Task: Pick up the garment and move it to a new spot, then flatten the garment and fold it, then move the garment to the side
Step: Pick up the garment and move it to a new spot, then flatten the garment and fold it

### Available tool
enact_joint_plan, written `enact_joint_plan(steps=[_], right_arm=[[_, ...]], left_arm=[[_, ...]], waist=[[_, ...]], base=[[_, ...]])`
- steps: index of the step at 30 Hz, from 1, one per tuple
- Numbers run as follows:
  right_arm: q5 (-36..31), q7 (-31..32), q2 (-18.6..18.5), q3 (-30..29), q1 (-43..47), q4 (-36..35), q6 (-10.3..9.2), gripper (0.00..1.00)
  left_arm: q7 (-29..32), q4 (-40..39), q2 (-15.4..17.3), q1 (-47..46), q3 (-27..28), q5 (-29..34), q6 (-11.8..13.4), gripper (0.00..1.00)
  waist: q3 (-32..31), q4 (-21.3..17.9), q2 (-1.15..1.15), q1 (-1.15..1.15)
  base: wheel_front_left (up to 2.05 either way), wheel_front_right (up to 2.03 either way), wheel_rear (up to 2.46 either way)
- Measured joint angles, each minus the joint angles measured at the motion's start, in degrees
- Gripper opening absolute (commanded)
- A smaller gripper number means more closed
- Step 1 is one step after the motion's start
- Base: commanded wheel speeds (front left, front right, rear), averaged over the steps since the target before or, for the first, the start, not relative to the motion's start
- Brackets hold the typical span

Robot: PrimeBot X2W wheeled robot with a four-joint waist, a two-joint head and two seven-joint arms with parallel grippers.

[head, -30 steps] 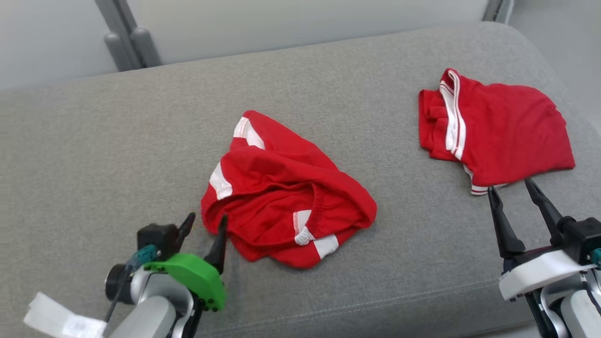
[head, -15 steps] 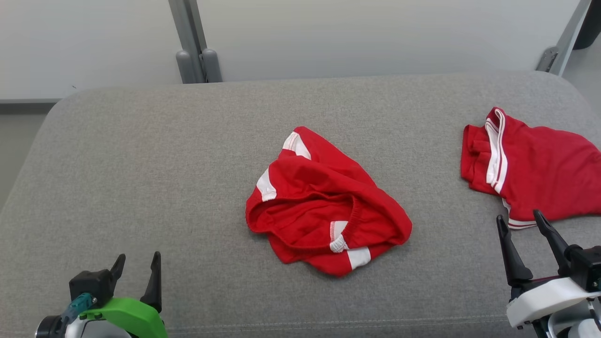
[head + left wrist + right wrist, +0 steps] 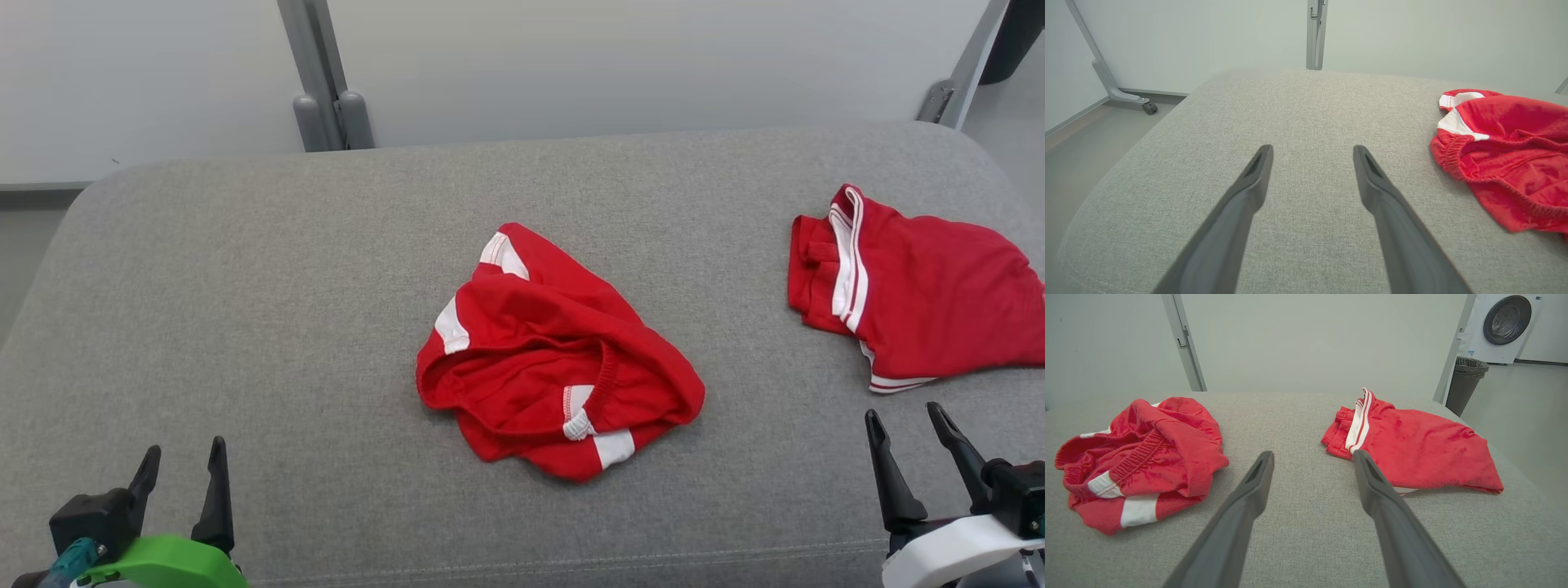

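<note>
A crumpled red garment (image 3: 555, 359) with white patches and an elastic waistband lies in a heap mid-surface; it also appears at the right of the left wrist view (image 3: 1506, 163) and the left of the right wrist view (image 3: 1143, 457). My left gripper (image 3: 184, 451) stands open at the lower left, well apart from the heap, over bare fabric (image 3: 1312, 149). At the lower right my right gripper (image 3: 904, 413) is open too, just short of a second, folded red garment (image 3: 922, 286), whose striped edge sits by the right finger (image 3: 1312, 454). Nothing is held.
Everything rests on a grey padded surface (image 3: 245, 286) with rounded edges. A grey post (image 3: 326, 106) stands behind it against a pale wall. Beyond the right edge are a dark bin (image 3: 1466, 375) and a washing machine (image 3: 1506, 322). A wheeled frame leg (image 3: 1126, 96) stands on the floor at the left.
The head camera has shifted. My left gripper has drawn back from the heap's left edge to the lower left corner. My right gripper has backed off the folded garment's hem. Both stay open.
</note>
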Motion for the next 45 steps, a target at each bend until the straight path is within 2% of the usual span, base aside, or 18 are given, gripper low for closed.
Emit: enact_joint_plan(steps=[10,21,24,31,34,38,45], right_arm=[[0.0,0.0,0.2,-0.4,0.2,-0.1,0.03,1.00],[-0.1,0.0,0.1,-1.0,0.6,-0.4,0.18,1.00],[-0.6,0.0,-0.1,-0.3,0.6,-0.5,0.76,1.00],[-6.9,0.4,-2.2,8.8,-2.3,-1.7,5.86,1.00],[-9.8,1.5,-3.7,12.1,-6.3,-2.0,7.27,1.00],[-13.1,3.9,-5.4,16.4,-11.2,-2.0,8.24,1.00],[-15.6,8.4,-5.8,23.5,-17.7,1.2,8.82,1.00]], left_arm=[[0.0,-3.9,-1.8,3.9,3.8,2.5,0.0,1.00],[0.0,-6.8,-3.2,6.6,4.2,5.1,0.0,1.00],[0.0,-7.4,-3.5,7.2,4.3,5.4,0.0,1.00],[0.0,-9.0,-4.4,7.5,4.0,5.8,0.0,1.00],[0.0,-9.6,-5.1,7.5,3.5,5.8,0.0,1.00],[0.0,-10.2,-5.8,7.4,2.9,5.9,0.0,1.00],[0.0,-10.5,-7.8,6.8,1.3,5.9,0.0,1.00]], waist=[[0.5,-2.0,0.00,0.00],[0.9,-2.8,0.00,0.00],[1.1,-2.7,0.00,0.00],[2.0,-2.2,0.00,0.00],[2.5,-1.4,0.00,0.00],[3.2,-0.1,0.00,0.00],[4.5,2.7,0.00,0.00]], base=[[0.00,0.00,0.00],[0.00,0.00,0.00],[0.00,0.00,0.00],[0.00,0.00,0.00],[0.00,0.00,0.00],[0.00,0.00,0.00],[0.00,0.00,0.00]])
